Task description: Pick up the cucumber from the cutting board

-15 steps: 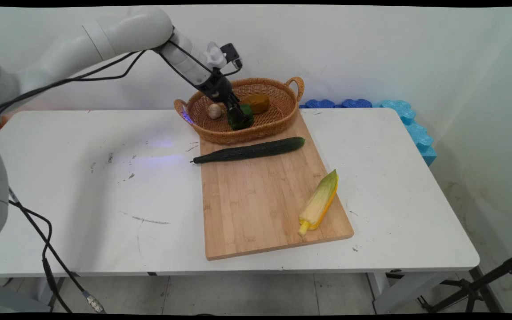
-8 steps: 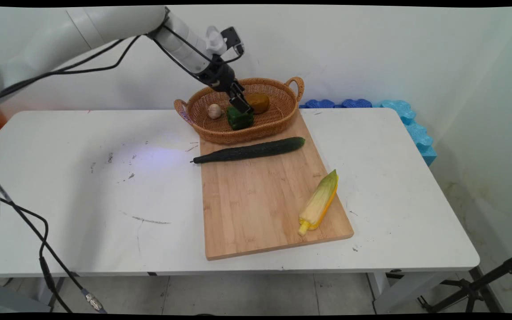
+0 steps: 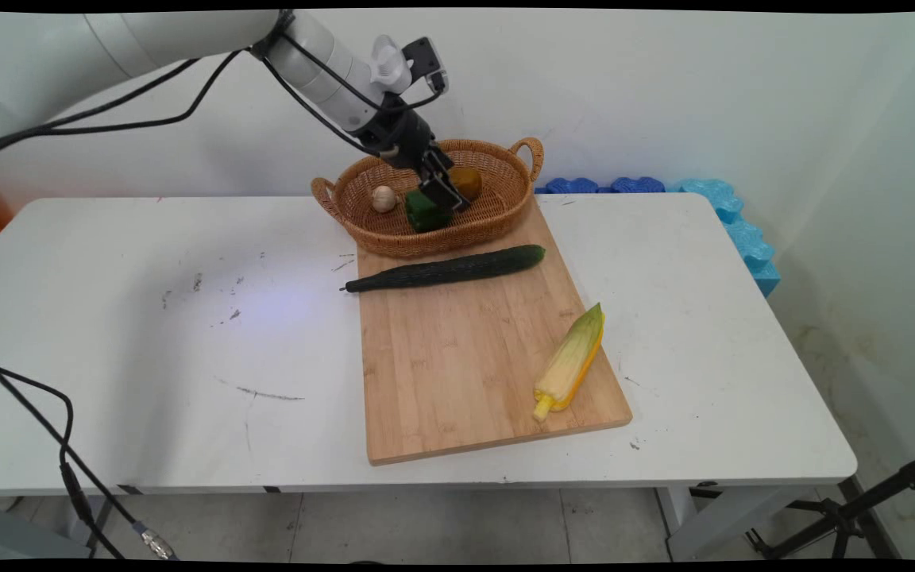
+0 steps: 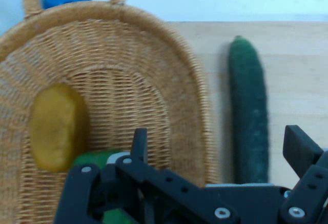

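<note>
My gripper [image 3: 448, 193] hangs open just above the wicker basket [image 3: 394, 238], with nothing between its fingers. A green pepper [image 3: 421, 214] lies in the basket right below and to the left of the fingertips, apart from them. A yellow-brown potato [image 3: 469, 179] sits behind the gripper and a garlic bulb [image 3: 383, 199] lies to the left. In the hand view the gripper [image 4: 218, 137] spans the basket's rim [image 4: 200, 106], with the pepper [image 4: 95, 160] and potato [image 4: 56, 126] at left and the cucumber [image 4: 248, 116] at right.
A wooden cutting board [image 3: 457, 357] lies in front of the basket. The long dark cucumber [image 3: 449, 268] crosses the board's far end, and an ear of corn [image 3: 573, 361] rests near its right front corner. Blue foam pieces [image 3: 731, 214] line the table's back right edge.
The gripper has let go of the green pepper, which stays in the basket. The hand has risen and shifted a little to the right.
</note>
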Controlling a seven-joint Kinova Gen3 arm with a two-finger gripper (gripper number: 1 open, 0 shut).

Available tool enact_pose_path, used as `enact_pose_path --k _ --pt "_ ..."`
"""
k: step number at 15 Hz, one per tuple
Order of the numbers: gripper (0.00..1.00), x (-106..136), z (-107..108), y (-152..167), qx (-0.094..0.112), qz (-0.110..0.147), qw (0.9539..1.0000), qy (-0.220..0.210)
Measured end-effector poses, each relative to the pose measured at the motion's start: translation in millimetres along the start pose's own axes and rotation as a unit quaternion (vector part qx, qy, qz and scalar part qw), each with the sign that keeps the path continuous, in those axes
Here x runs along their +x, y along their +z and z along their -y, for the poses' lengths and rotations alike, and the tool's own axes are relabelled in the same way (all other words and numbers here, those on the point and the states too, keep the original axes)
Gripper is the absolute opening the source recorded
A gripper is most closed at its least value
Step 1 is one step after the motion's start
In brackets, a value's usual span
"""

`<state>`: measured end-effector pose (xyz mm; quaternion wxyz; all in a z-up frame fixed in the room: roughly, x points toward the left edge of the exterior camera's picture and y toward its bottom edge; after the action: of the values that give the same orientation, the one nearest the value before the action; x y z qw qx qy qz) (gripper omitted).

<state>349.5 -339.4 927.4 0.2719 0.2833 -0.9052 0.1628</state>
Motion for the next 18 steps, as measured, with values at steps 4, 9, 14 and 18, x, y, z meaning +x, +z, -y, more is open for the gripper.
enact_pose_path --k 4,9,14,18 --pt "1.00 -0.1 -25.6 -3.8 -0.013 0.006 0.9999 0.002" --pt "1.00 -3.8 -45.3 0.1 -0.021 0.018 0.9995 0.011" --pt "1.00 -10.7 -56.8 11.5 -0.021 0.038 0.9987 0.025" --pt "1.00 -19.7 -62.8 25.4 -0.017 0.059 0.9975 0.035"
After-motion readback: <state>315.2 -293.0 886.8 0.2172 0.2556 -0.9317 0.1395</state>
